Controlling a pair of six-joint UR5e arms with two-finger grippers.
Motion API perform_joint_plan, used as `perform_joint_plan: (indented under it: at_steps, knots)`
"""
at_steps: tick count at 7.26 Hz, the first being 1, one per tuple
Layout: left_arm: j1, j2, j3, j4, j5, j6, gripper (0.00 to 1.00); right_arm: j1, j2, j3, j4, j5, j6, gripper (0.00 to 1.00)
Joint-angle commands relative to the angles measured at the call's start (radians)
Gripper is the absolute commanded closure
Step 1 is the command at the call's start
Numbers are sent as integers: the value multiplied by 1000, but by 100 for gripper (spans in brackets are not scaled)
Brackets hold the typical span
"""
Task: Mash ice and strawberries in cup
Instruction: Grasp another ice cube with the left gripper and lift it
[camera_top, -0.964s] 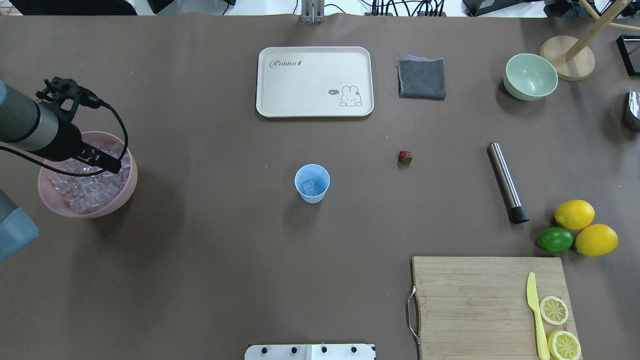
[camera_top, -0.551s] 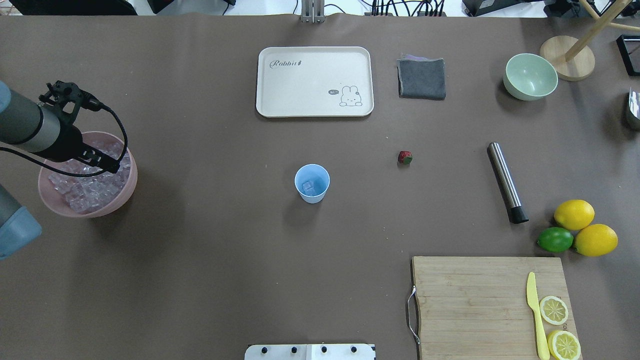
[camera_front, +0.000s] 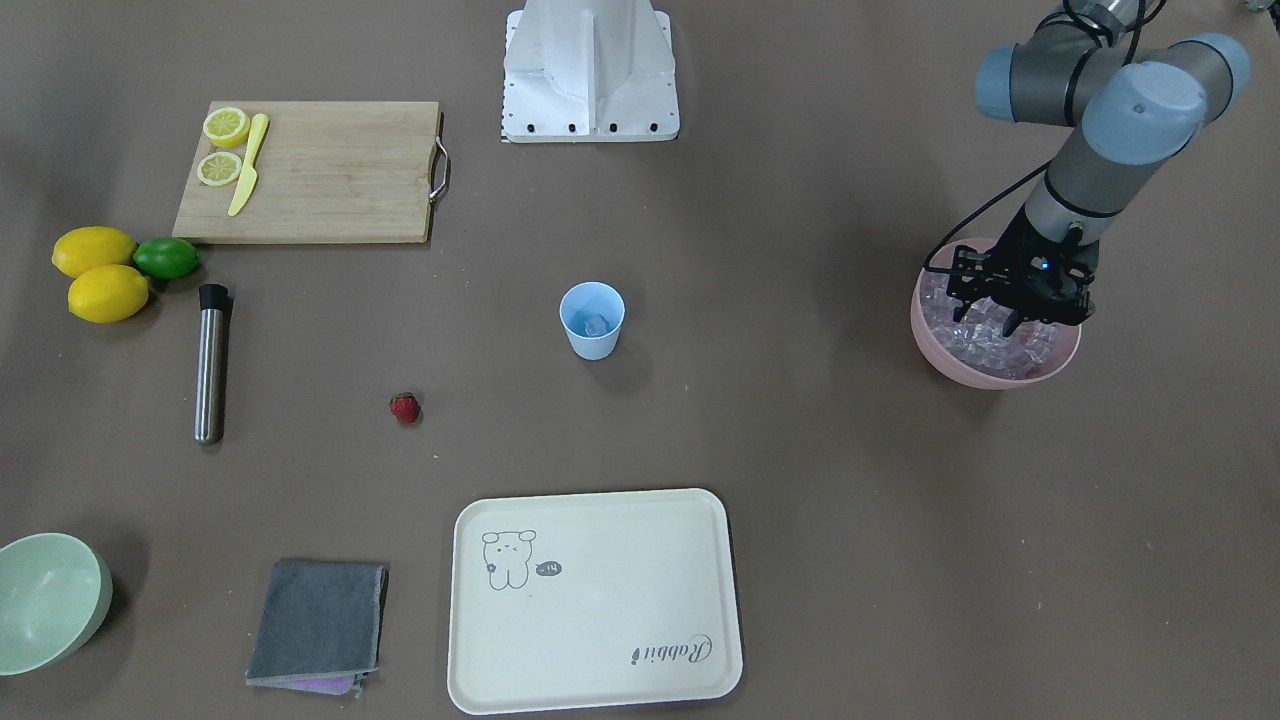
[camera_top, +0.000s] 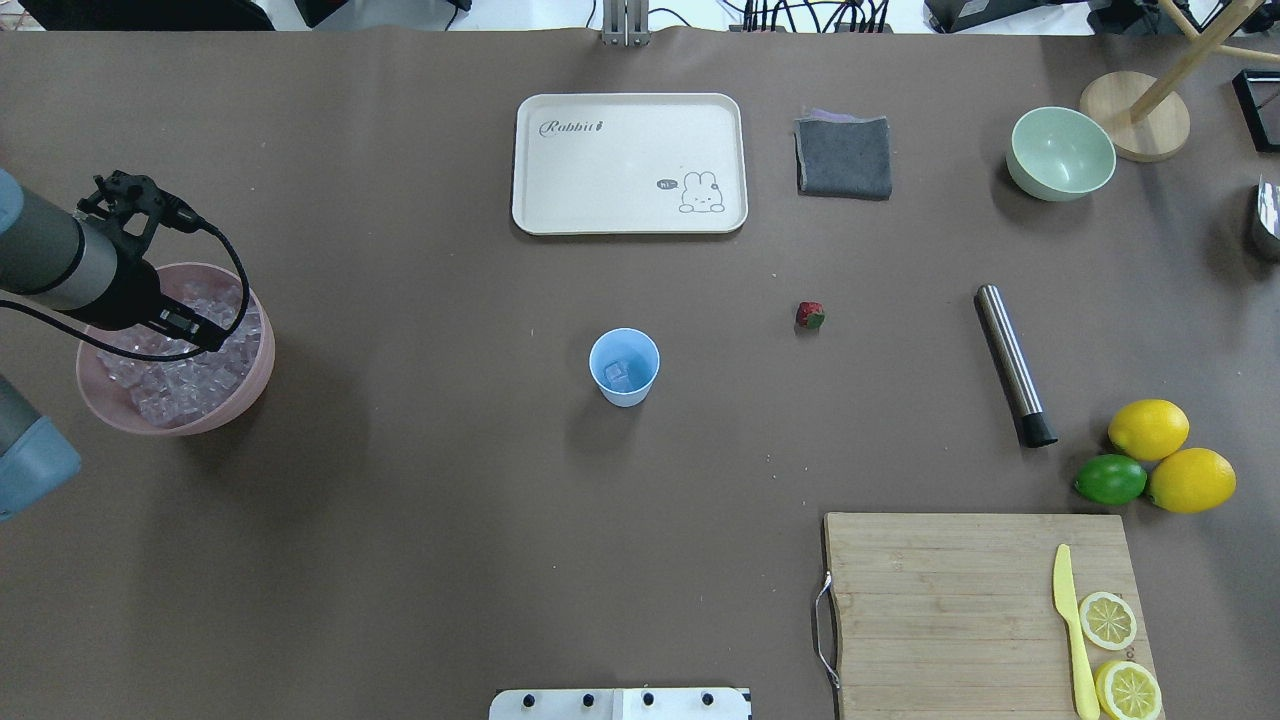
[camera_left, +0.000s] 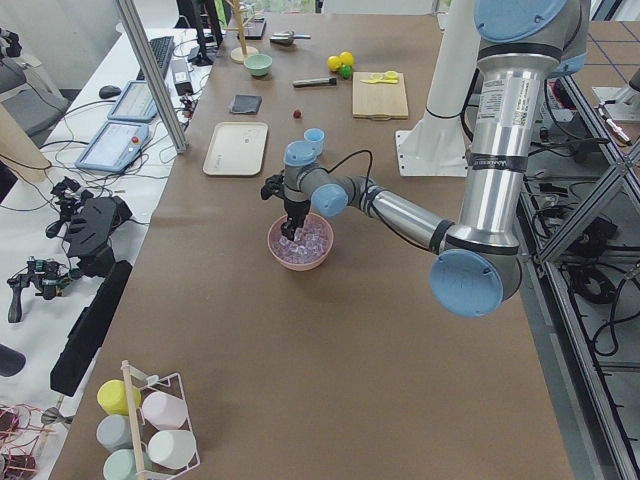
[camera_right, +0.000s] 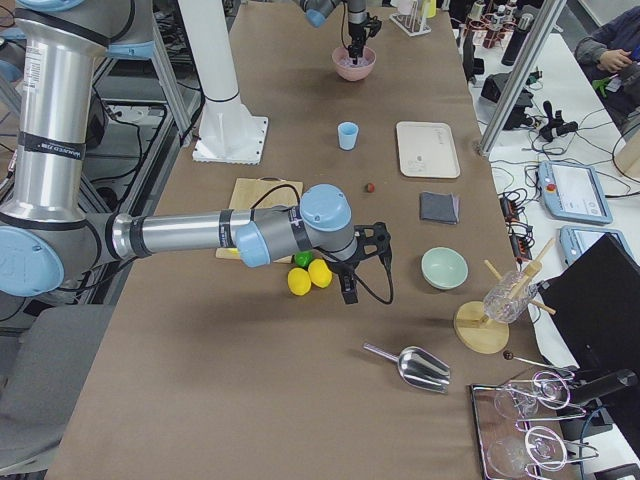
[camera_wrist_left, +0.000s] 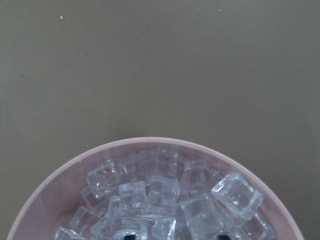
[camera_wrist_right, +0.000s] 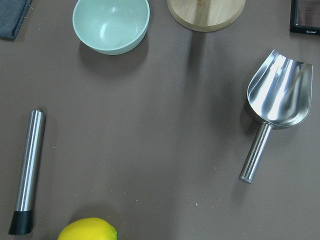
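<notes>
Our left gripper (camera_front: 988, 320) hangs spread over ice (camera_wrist_left: 160, 195) in the pink bowl (camera_wrist_left: 50, 185); only the right-end view shows our right gripper (camera_right: 348, 292), empty, and we cannot tell whether it is open or closed.

Pink bowl (camera_wrist_left: 50, 192) at bottom edge, heaped with clear ice (camera_wrist_left: 160, 192) cubes, standing on plain brown table (camera_wrist_left: 160, 65).

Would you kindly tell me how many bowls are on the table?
2: the pink bowl holding ice at the robot's left, and the empty pale green bowl far right, beside the wooden stand.
</notes>
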Motion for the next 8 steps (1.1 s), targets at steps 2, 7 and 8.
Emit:
perform_joint_plan:
  at_steps: [2, 7, 8]
  knots:
    - [-1, 1, 8, 0, -1, 8, 42, 0, 0, 0, 3, 0, 0, 0]
    - [1, -2, 16, -2, -1, 8, 45, -2, 0, 0, 3, 0, 0, 0]
    - [2, -2, 18, -2, -1, 10, 46, -2, 0, 0, 3, 0, 0, 0]
